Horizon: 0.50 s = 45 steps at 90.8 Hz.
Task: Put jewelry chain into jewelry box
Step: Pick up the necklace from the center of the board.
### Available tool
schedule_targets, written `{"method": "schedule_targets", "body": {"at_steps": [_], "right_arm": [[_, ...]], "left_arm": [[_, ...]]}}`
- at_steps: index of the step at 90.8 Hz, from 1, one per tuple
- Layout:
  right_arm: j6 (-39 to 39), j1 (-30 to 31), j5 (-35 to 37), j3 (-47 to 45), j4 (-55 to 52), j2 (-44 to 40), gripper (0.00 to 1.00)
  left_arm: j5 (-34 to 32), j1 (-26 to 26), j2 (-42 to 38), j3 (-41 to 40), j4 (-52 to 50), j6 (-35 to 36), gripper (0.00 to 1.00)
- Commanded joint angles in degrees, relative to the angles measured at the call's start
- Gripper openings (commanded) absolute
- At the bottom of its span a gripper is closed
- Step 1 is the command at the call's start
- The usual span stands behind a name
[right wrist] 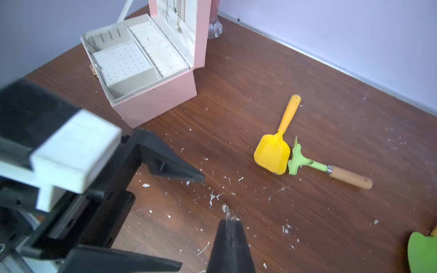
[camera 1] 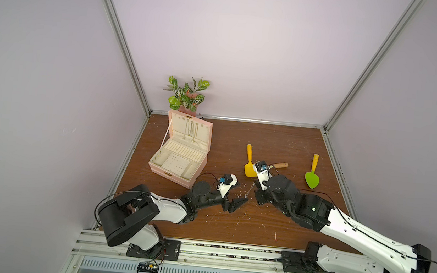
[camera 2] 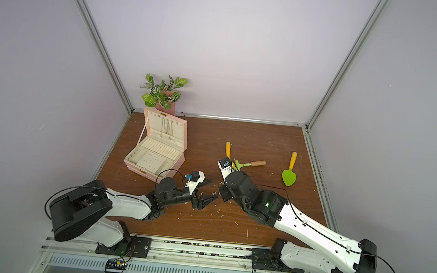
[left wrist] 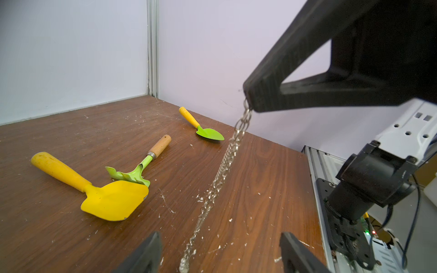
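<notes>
The jewelry chain (left wrist: 222, 172), silvery with chunky links, hangs slanting from my right gripper (left wrist: 248, 98), which is shut on its upper end. Its lower part hangs between the fingers (left wrist: 146, 253) of my left gripper (left wrist: 220, 257), which is open around it without touching. In a top view the two grippers meet at mid-table, left gripper (camera 1: 243, 193) facing right gripper (camera 1: 254, 188). A short bit of chain (right wrist: 226, 209) sticks out of the shut right gripper (right wrist: 229, 222). The pink jewelry box (camera 1: 170, 175) stands open at the back left, its lid upright.
A yellow shovel (camera 1: 249, 162) and a green rake with a wooden handle (left wrist: 139, 170) lie just behind the grippers. A green trowel (camera 1: 312, 176) lies to the right. A potted plant (camera 1: 187, 96) stands behind the box. White crumbs litter the table (camera 1: 230, 226).
</notes>
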Motion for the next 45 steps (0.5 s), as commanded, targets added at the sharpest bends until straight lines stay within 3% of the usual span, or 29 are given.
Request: {"method": "schedule_targets", "body": {"at_steps": [1, 45], "right_arm": [[-3.9, 0.3, 2.4, 2.5, 5.2, -1.5, 0.00], [-8.8, 0.3, 3.8, 6.7, 12.3, -1.9, 0.00]], "left_arm": [[-2.6, -0.6, 1.1, 1.3, 4.3, -0.7, 0.82], [-0.8, -0.6, 8.6, 3.3, 7.1, 2.1, 0.88]]}}
